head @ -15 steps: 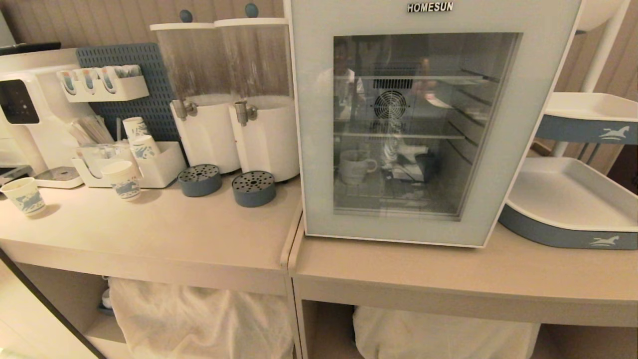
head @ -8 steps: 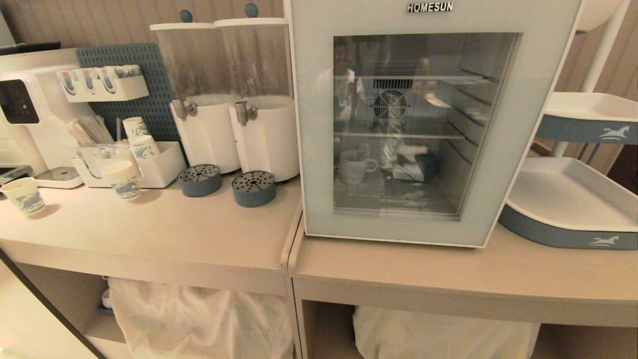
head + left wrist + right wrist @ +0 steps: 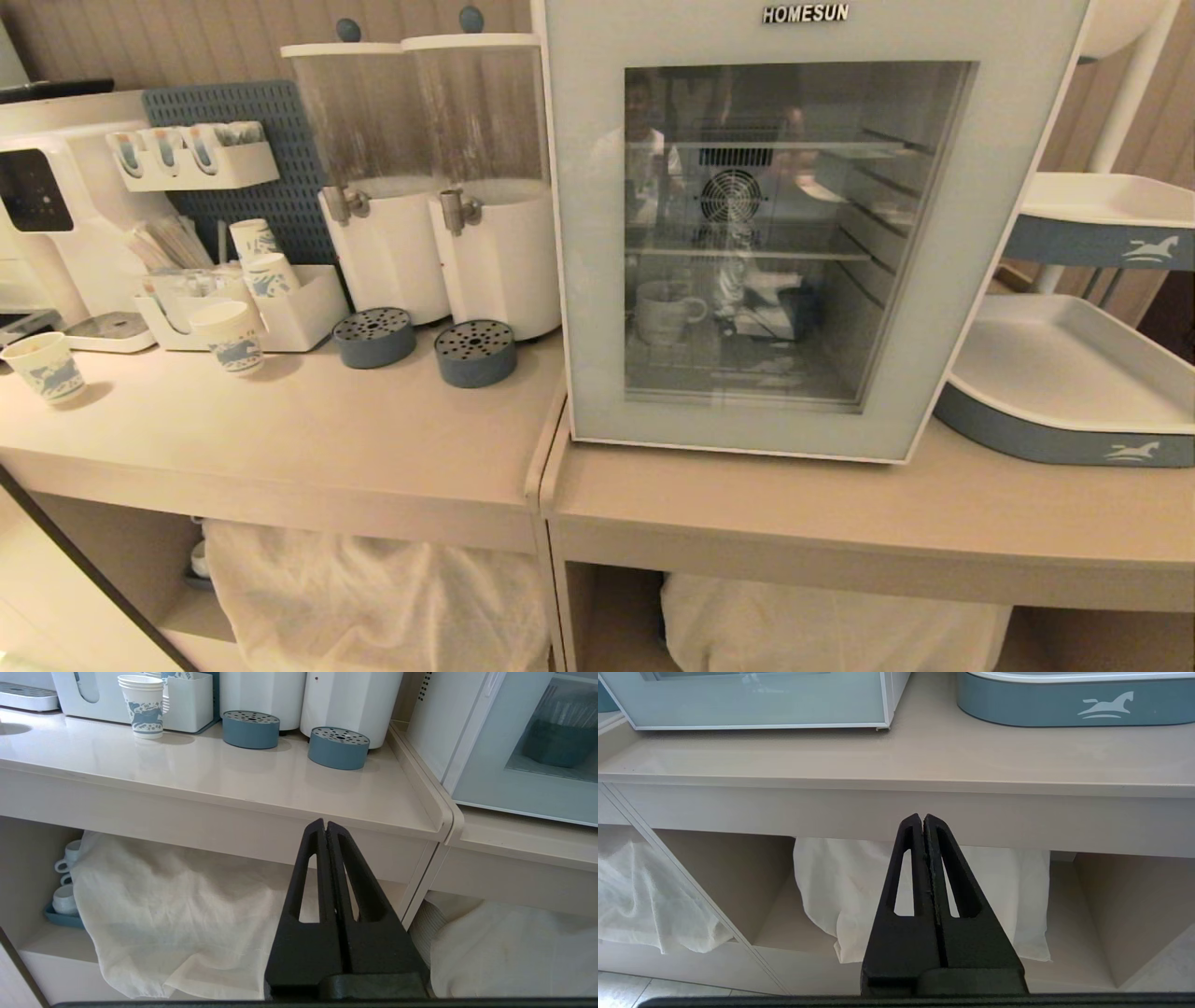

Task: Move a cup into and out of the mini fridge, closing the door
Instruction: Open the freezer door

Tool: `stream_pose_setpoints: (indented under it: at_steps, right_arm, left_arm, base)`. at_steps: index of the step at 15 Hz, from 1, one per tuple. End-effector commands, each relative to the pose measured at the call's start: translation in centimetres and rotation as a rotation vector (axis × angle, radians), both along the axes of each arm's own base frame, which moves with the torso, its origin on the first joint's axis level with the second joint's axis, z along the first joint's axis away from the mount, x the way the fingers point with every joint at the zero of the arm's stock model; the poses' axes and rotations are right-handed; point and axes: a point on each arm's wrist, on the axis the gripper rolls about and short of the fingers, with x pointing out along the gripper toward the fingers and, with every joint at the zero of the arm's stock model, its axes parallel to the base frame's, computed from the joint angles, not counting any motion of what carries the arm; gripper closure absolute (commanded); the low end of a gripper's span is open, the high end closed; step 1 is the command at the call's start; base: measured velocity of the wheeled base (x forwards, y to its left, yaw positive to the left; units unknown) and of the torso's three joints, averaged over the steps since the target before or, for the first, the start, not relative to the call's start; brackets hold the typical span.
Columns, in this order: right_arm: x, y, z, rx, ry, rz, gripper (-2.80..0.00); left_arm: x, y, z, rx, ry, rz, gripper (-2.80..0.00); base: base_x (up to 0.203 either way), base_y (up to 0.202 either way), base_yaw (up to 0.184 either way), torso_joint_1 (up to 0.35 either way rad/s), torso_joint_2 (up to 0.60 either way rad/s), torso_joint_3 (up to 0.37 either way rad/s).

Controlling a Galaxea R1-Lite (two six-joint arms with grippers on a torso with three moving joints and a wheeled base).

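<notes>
Beige counters are filling my screen, and nothing is shifting since a second ago. I am seeing the mini fridge with its door shut and the cup sitting inside on the bottom shelf. My left gripper and right gripper are hanging below the counter edge, pinched together and empty, so opening the door is looking like my next job.
</notes>
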Motion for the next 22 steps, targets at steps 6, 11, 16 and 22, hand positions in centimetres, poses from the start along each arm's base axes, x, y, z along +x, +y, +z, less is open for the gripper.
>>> stream_pose_setpoints:
  at_steps: [6,11,16,22]
  right_arm:
    - [0.01,0.00,0.00,0.000,0.002,0.000,0.00]
    - [0.01,0.00,0.00,0.000,0.002,0.002,0.00]
    - [0.01,0.00,0.00,0.000,0.002,0.002,0.00]
    - [0.01,0.00,0.00,-0.001,0.002,0.002,0.00]
  left_arm:
    - [0.30,0.00,-1.11,-0.001,0.034,-0.001,0.00]
    - [0.30,0.00,-1.11,-0.001,0.034,-0.001,0.00]
    - [0.30,0.00,-1.11,-0.001,0.034,-0.001,0.00]
    - [0.30,0.00,-1.11,0.003,0.034,0.000,0.00]
  base:
    - [0.000,0.000,0.000,0.000,0.00,0.000]
    - [0.000,0.000,0.000,0.000,0.00,0.000]
    - [0.000,0.000,0.000,0.000,0.00,0.000]
    - [0.000,0.000,0.000,0.000,0.00,0.000]
